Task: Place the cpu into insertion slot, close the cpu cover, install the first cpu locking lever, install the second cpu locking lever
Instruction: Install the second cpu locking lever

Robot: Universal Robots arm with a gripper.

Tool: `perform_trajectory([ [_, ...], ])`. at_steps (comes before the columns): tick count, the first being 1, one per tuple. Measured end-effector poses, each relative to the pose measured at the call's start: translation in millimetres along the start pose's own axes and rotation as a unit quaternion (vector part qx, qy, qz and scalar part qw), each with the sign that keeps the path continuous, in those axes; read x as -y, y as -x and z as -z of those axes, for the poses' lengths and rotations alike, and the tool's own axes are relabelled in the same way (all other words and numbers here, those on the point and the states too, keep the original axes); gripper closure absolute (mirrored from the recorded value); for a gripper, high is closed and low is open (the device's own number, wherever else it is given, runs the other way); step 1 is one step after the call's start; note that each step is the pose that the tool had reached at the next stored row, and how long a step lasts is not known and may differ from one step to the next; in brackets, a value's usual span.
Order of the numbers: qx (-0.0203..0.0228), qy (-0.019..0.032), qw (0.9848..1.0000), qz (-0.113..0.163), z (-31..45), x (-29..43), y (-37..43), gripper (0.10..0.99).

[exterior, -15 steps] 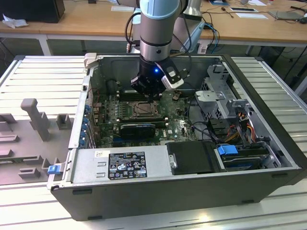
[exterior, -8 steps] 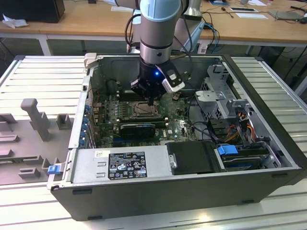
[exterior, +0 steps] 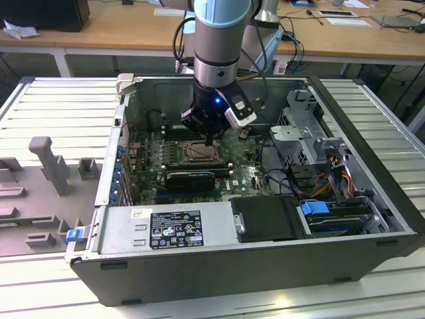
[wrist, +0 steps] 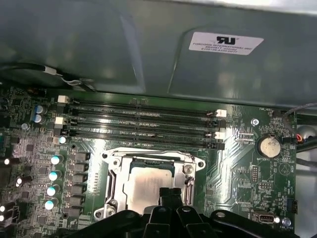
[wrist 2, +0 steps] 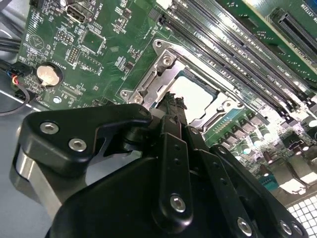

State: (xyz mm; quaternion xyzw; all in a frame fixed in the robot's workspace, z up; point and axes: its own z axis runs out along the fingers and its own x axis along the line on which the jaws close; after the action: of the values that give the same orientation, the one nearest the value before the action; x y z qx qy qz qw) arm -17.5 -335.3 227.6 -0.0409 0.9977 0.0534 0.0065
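The cpu [wrist: 148, 187] lies seated in the insertion slot [wrist 2: 148, 82], its grey top showing through the window of the cpu cover [wrist: 113, 163], which lies flat over it. The gripper [wrist: 170, 194] hangs directly above the chip's near edge, fingers pressed together and holding nothing. Beyond the socket run the black memory slots [wrist: 143, 124]; a coin battery [wrist: 269, 147] sits to one side. In the exterior view, the arm [exterior: 219, 40] reaches down into the open computer case [exterior: 265, 266].
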Motion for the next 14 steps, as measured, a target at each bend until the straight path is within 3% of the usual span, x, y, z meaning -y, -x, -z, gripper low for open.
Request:
perform_trajectory([
  [5, -0.0001, -0.0002, 1.0000, 0.000, 0.9, 4.3, -0.9, 0.980],
  [9, 0.0000, -0.0001, 1.0000, 0.000, 10.7, 3.3, -0.7, 0.980],
  [14, 0.0000, 0.0000, 1.0000, 0.000, 11.2, 4.4, -1.4, 0.980],
])
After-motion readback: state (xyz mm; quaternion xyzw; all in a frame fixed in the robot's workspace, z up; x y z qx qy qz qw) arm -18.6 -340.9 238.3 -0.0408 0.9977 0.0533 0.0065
